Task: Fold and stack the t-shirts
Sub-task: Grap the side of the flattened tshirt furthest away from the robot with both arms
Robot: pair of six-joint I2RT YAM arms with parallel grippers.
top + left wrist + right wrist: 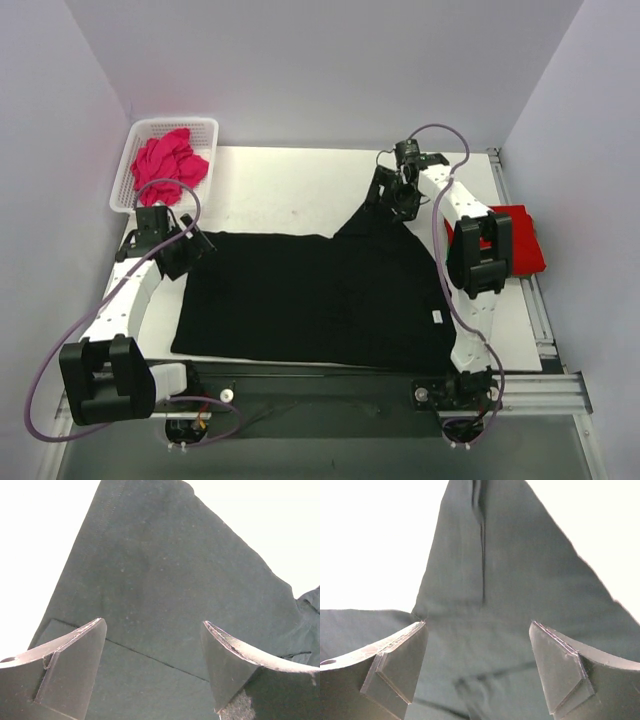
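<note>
A black t-shirt [320, 300] lies spread flat over the middle of the white table [290, 190], with one sleeve pointing up toward the far right. My left gripper [190, 245] hovers open over the shirt's far left corner; in the left wrist view a folded edge of the black cloth [165, 570] runs between the open fingers of this gripper [154, 625]. My right gripper [395, 205] stands open above the raised sleeve [490, 580], and nothing is pinched between the spread fingers of that gripper [478, 625]. A red t-shirt [525, 240] lies folded at the right edge. A magenta-pink t-shirt [168, 165] is crumpled in the basket.
The white mesh basket [205, 122] sits at the far left corner of the table. Grey walls close in the back and both sides. A metal rail [540, 385] with the arm bases runs along the near edge.
</note>
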